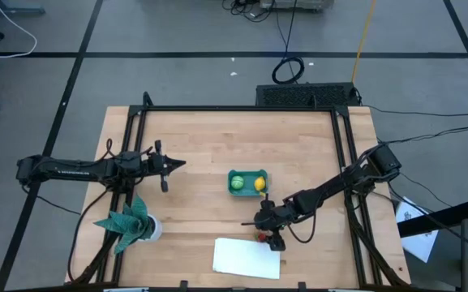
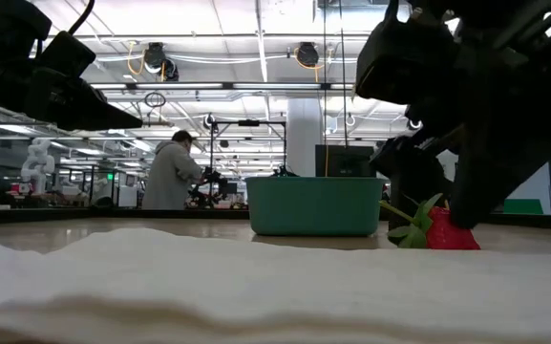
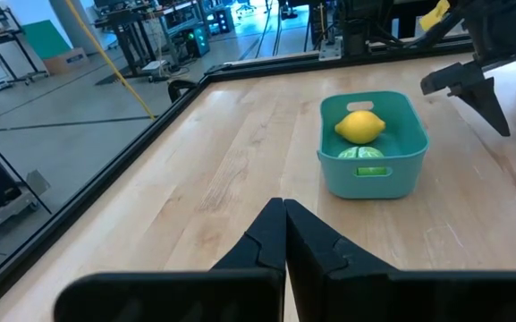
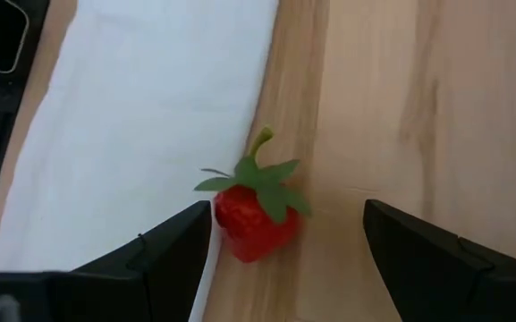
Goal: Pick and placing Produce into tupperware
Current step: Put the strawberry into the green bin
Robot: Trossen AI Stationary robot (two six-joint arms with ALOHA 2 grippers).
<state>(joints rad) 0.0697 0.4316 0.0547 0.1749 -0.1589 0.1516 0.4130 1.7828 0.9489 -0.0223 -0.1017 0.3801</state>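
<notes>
The teal tupperware stands on the wooden table's middle, with the green round piece and the yellow lemon inside it. The red strawberry lies on its side on the wood, against the white cloth's far edge. My right gripper is open and hangs low over the strawberry. One finger stands on either side of it, and I see no contact. My left gripper is shut and hovers left of the tupperware, touching nothing.
A flat white cloth lies near the table's near edge, just beside the strawberry. A teal plant in a white pot stands at the near left. A black frame runs around the table's far and side edges. A person stands far behind the table.
</notes>
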